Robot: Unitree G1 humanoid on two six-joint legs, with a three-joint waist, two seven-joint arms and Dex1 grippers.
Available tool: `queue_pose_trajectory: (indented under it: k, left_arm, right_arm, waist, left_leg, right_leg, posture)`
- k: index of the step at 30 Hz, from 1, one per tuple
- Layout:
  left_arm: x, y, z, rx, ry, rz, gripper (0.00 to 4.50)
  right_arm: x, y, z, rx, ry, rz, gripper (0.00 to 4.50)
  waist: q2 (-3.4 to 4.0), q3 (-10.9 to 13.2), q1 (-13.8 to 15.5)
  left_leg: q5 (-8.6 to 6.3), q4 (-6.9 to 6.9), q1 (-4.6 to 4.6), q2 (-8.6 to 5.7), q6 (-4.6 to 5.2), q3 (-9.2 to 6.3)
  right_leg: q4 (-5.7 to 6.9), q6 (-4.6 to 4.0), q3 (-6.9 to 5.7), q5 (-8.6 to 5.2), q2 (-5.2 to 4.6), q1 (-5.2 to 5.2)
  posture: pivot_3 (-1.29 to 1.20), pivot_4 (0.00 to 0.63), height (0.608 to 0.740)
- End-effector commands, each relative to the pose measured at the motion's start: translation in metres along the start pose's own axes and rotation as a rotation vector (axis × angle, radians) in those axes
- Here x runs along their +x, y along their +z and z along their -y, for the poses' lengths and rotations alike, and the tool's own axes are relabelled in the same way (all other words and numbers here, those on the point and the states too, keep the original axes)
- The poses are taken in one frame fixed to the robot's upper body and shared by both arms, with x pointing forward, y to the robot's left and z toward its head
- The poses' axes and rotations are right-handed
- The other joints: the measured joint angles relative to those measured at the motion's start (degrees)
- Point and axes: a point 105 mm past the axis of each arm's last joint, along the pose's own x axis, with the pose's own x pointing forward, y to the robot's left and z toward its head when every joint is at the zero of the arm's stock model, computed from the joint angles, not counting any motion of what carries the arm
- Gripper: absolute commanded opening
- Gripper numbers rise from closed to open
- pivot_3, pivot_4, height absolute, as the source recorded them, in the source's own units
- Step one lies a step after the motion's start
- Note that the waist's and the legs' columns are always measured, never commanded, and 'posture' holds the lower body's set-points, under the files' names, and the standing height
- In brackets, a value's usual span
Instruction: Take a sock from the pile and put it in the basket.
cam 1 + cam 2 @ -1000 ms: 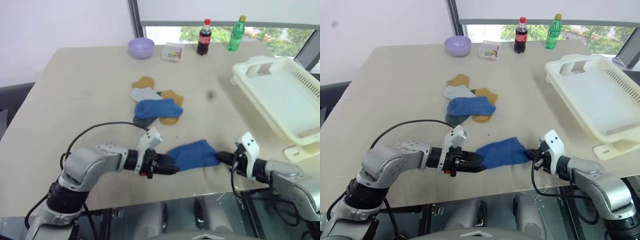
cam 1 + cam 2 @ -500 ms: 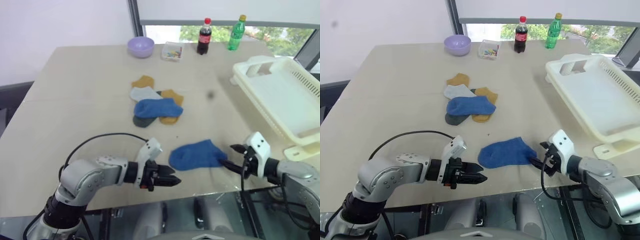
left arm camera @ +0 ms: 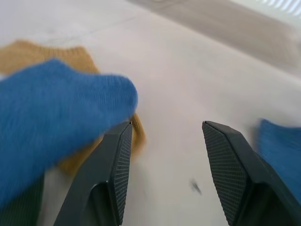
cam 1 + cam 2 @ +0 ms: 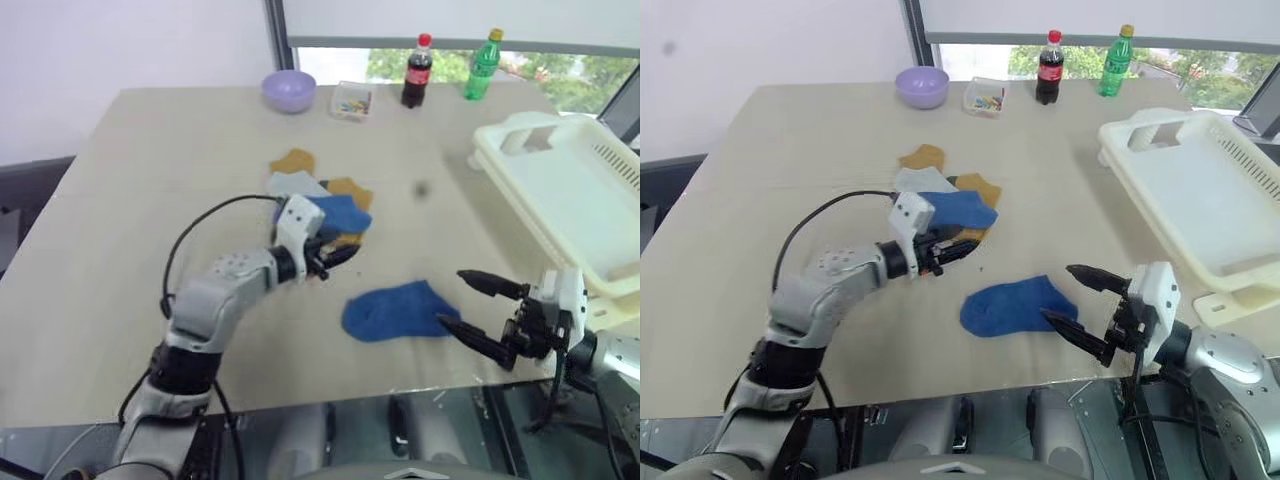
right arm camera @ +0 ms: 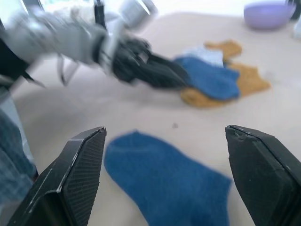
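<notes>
The pile [image 4: 315,200] of mustard, light grey, dark grey and blue socks lies mid-table. My left gripper [image 4: 337,255] is at the pile's near edge, open, with nothing between its fingers. In the left wrist view the pile's blue sock [image 3: 51,122] lies against one finger [image 3: 115,174], over a mustard one. A separate blue sock [image 4: 395,310] lies flat near the table's front edge. Just right of it, raised off the table, my right gripper [image 4: 458,300] is wide open and empty. The cream-white basket [image 4: 530,185] stands at the right.
At the table's far edge are a lilac bowl [image 4: 289,90], a small clear box [image 4: 352,102], a cola bottle [image 4: 416,70] and a green bottle [image 4: 481,65]. The table's front edge runs just below the right gripper.
The right gripper opened, let go of the loose blue sock and lifted back. The left gripper left that sock's other end and swung forward to the pile. The sock now lies flat.
</notes>
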Motion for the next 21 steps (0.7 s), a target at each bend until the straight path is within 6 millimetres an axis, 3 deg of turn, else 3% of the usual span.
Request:
queue_pose_trajectory:
  k: [1, 5, 12, 21]
  left_arm:
    - [0.021, 0.006, 0.000, 0.157, 0.028, 0.016, 2.55]
    - [0.044, 0.007, 0.006, 0.331, 0.030, 0.016, 2.55]
    - [0.053, 0.002, -0.001, 0.465, 0.081, -0.002, 2.55]
    - [0.053, 0.002, -0.010, 0.434, 0.148, 0.015, 2.55]
  right_arm:
    - [-0.003, 0.009, -0.002, -0.052, -0.017, 0.034, 4.12]
    - [-0.004, 0.004, 0.001, -0.058, -0.059, 0.023, 4.12]
    - [-0.009, -0.003, 0.002, -0.059, -0.090, -0.005, 4.12]
    - [-0.010, -0.006, 0.005, -0.061, -0.100, -0.003, 4.12]
  waist:
    - [0.00, 0.0, 0.1]
    - [0.00, 0.0, 0.2]
    - [0.00, 0.0, 0.0]
    - [0.00, 0.0, 0.1]
  left_leg:
    - [0.00, 0.00, -0.02, 0.01, 0.00, -0.01]
    - [0.00, 0.06, -0.07, -0.04, 0.00, -0.03]
    - [0.00, 0.05, -0.18, 0.00, 0.01, -0.01]
    - [0.01, 0.15, -0.23, 0.02, 0.01, -0.01]
  right_leg:
    - [0.00, 0.00, -0.01, 0.00, 0.00, -0.02]
    - [0.01, 0.01, -0.06, 0.00, -0.01, -0.01]
    - [0.08, -0.01, -0.02, 0.01, 0.01, -0.17]
    - [0.19, 0.01, 0.00, 0.01, -0.02, -0.22]
  posture:
    - [0.00, 0.150, 0.735]
    - [0.00, 0.150, 0.735]
    - [0.00, 0.150, 0.735]
    - [0.00, 0.150, 0.735]
